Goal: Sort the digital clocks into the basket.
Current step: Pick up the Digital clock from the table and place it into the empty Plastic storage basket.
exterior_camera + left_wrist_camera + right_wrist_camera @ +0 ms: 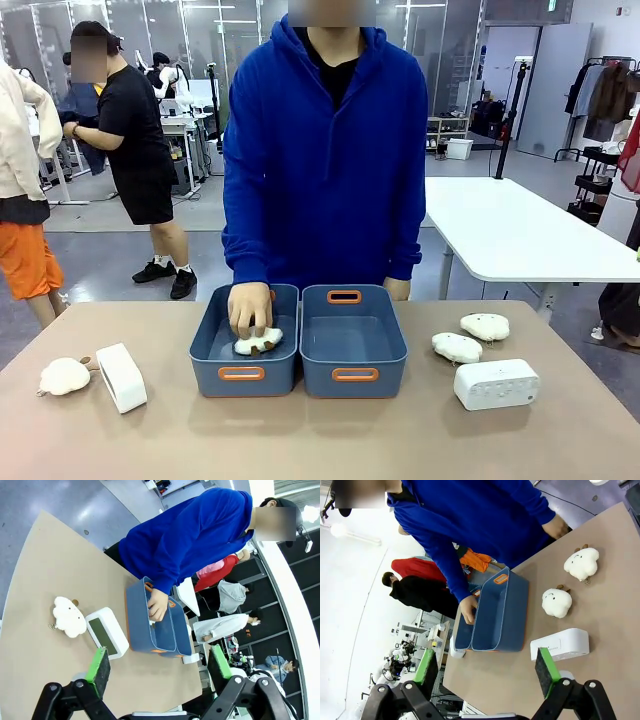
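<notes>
Two white digital clocks lie on the table, one standing on edge at the left and one flat at the right. Two alike blue-grey baskets stand side by side in the middle, the left basket and the right basket. A person's hand rests on a plush toy inside the left one. The right one holds nothing. My left gripper hangs open well short of the left clock. My right gripper hangs open well short of the right clock.
A cream plush toy lies beside the left clock. Two more plush toys lie behind the right clock. The person in a blue hoodie stands at the far edge, right behind the baskets.
</notes>
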You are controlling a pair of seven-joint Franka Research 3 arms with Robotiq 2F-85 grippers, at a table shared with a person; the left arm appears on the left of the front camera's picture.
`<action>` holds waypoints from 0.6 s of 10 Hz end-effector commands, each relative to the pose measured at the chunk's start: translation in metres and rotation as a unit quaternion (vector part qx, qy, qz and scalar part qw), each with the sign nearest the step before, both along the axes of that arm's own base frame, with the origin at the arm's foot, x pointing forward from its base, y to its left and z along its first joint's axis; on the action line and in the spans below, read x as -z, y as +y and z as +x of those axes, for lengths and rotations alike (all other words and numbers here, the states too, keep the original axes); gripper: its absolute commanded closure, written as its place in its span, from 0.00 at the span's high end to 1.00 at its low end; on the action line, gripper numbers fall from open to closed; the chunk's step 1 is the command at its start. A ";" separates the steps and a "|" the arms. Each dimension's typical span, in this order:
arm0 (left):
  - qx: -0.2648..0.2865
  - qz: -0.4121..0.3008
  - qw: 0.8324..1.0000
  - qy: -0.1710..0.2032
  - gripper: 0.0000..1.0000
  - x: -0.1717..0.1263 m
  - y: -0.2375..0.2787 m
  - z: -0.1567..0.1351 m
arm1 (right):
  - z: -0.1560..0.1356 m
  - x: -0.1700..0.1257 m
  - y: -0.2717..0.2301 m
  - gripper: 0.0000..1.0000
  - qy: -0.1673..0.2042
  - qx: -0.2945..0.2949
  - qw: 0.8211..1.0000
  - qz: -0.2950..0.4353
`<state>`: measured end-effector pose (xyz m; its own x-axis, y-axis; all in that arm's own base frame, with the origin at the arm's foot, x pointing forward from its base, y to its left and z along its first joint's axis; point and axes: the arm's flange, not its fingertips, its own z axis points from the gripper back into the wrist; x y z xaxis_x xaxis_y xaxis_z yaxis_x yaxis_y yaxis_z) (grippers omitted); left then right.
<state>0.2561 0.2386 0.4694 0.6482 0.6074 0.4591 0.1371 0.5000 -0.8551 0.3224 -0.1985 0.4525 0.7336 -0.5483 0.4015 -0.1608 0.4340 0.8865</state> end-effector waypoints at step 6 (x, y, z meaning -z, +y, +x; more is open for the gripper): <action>0.006 -0.002 1.000 -0.001 1.00 0.001 0.002 -0.001 | 0.014 -0.015 0.016 1.00 -0.074 -0.045 0.987 -0.135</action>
